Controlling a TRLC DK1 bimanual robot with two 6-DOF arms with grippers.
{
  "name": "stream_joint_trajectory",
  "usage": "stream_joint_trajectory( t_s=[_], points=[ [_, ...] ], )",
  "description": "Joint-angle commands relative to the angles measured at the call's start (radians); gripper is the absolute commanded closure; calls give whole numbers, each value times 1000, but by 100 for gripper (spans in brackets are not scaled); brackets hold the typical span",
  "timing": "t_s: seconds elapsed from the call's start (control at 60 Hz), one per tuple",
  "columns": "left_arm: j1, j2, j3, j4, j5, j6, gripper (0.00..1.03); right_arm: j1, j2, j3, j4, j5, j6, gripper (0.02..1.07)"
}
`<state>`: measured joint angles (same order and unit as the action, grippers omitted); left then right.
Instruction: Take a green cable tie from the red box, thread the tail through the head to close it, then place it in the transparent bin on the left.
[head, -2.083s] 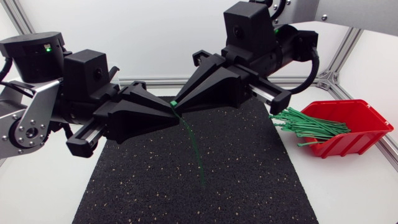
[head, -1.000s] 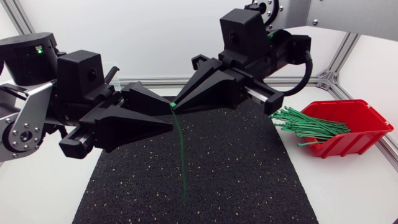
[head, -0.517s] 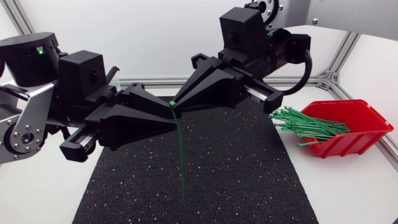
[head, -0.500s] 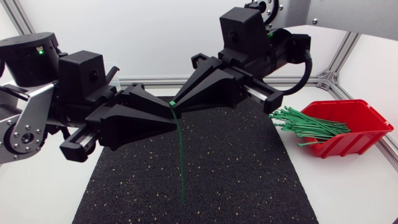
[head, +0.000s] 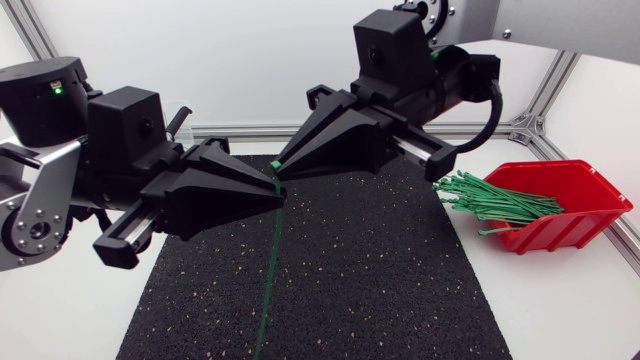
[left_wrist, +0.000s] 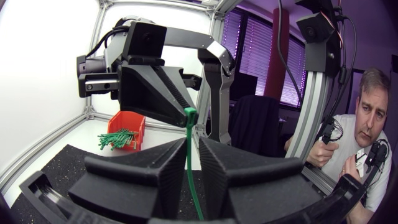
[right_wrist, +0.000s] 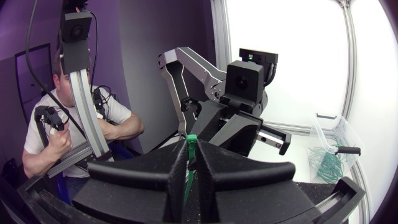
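Observation:
A green cable tie (head: 270, 270) hangs above the black mat. My right gripper (head: 281, 172) is shut on its head end, and the square head (right_wrist: 191, 141) sticks out just past the fingertips. My left gripper (head: 277, 192) meets it tip to tip from the left. Its fingers are drawn in on the strap (left_wrist: 189, 168) just below the head. The tail slants down toward the mat's front edge. The red box (head: 575, 205) with several green ties (head: 495, 200) stands at the right. The transparent bin (right_wrist: 331, 152), with green ties inside, shows clearly only in the right wrist view.
The black speckled mat (head: 400, 270) covers the middle of the table under both grippers. White tabletop (head: 70, 310) lies on either side of it. Aluminium frame posts (head: 545, 95) rise at the back corners.
My left gripper has closed in on the strap and shifted slightly lower. The tie's tail has swung toward the front left. The right gripper has stayed where it was.

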<state>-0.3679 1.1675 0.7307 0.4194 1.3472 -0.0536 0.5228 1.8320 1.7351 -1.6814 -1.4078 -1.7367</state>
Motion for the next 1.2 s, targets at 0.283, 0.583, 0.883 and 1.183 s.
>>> stream_joint_trajectory(
  t_s=[0.283, 0.583, 0.883, 1.183],
  points=[
    [-3, -55, -27, 16, 17, -28, 100, 9, -39, -37, -248, 0, -35, 101],
    [24, -42, -31, 21, 17, -43, 100, -10, -31, -6, -250, 0, -15, 79],
    [76, -26, -30, 19, 12, -48, 100, -46, -4, 32, -245, 7, 3, 53],
    [72, 11, -27, 24, -69, -34, 100, -129, 113, 110, -209, 46, 12, 53]
  ],
)
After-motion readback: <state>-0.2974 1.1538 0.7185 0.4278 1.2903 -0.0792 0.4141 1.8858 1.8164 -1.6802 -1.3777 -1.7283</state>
